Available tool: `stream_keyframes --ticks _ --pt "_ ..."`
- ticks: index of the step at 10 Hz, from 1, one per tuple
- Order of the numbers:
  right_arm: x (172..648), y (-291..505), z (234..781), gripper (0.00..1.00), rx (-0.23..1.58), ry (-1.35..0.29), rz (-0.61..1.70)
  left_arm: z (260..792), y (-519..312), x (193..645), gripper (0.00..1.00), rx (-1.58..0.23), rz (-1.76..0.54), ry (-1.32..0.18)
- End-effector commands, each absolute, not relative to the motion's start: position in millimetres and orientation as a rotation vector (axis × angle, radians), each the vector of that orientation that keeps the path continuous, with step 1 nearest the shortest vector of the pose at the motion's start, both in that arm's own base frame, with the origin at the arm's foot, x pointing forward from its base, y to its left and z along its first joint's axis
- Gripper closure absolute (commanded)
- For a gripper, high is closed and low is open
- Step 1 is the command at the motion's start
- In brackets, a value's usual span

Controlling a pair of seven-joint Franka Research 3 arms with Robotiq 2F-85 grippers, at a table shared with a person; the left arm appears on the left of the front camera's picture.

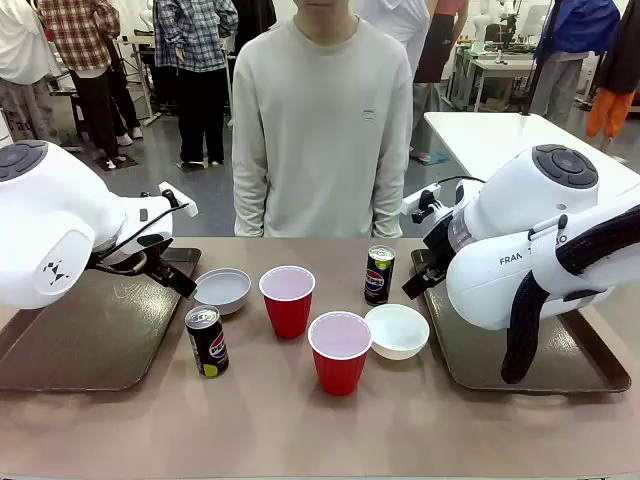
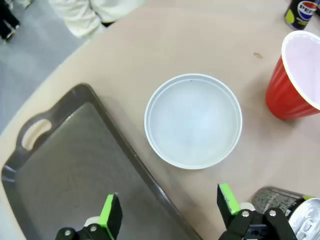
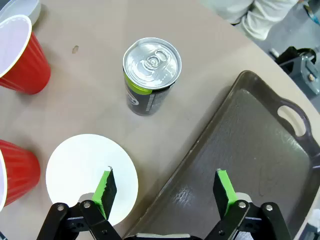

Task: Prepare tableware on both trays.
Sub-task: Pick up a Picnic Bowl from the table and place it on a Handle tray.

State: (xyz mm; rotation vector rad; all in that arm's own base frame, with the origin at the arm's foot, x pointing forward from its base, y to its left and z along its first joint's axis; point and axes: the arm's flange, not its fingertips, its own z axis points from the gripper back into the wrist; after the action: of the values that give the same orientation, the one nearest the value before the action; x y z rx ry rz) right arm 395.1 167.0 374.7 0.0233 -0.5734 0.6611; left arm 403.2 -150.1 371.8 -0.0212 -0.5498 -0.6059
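Tableware (image 1: 287, 300) sits between trays (image 1: 60, 350); left end effector (image 2: 167, 202) and right end effector (image 3: 165, 184) gape.

floor (image 1: 165, 150): grey, smooth, running back between the standing people.
tabletop (image 1: 300, 430): tan, matte, spanning the foreground.
white table (image 1: 500, 140): far right, behind the tan one, corner rounded.
bench (image 1: 490, 65): upper right, loaded with equipment.
bystanders (image 1: 80, 40): several at the back, two in plaid at left, one in blue at right.
light: even, soft, faint shadows on the tan surface.
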Motion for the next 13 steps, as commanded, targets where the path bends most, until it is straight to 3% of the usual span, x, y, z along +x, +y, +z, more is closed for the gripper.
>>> stream_keyframes --ticks 1,12,13 --pt "395 167 375 0.0 0.023 -0.573 0.661 372 -150 403 0.0 -0.021 -0.606 -0.55" --pt "395 167 375 0.0 0.023 -0.573 0.661 372 -150 403 0.0 -0.021 -0.606 -0.55" --pt "397 181 394 0.0 -0.007 -0.512 0.581 372 -150 403 0.0 -0.021 -0.607 -0.55"
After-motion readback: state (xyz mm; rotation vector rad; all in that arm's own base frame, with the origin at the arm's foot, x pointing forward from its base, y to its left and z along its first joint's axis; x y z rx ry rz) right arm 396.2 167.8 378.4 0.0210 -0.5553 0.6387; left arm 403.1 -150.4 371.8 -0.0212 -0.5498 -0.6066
